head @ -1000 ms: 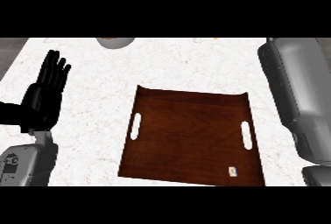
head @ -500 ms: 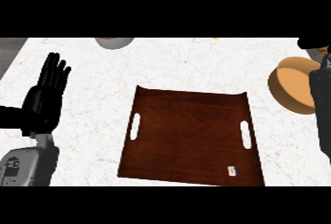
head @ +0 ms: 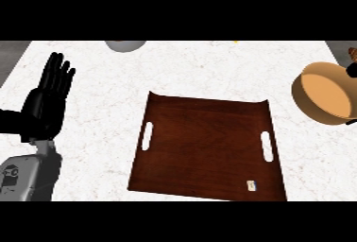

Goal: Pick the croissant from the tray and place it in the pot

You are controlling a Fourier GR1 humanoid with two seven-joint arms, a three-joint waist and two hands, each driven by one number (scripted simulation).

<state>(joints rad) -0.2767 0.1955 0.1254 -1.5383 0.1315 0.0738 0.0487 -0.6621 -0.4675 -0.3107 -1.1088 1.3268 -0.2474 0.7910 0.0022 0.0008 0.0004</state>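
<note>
Locate the tray [head: 209, 142] at the middle of the worktop [head: 209, 66]; note no croissant lying on it. Locate the pot [head: 322, 94] at the right edge, beside the tray's far right corner, not touching it, mouth open. Treat the dark sliver at the pot's rim as the right hand [head: 351, 71]; cannot tell whether released or grasping. Treat the small brown patch just above it as the probable croissant [head: 352, 51]; cannot confirm. Leave the left hand [head: 43, 106] resting at the left edge, fingers straight and released. For the placing step: centre the load over the pot's mouth, lower it inside the rim before release, avoid nudging the rim, then withdraw straight up.
</note>
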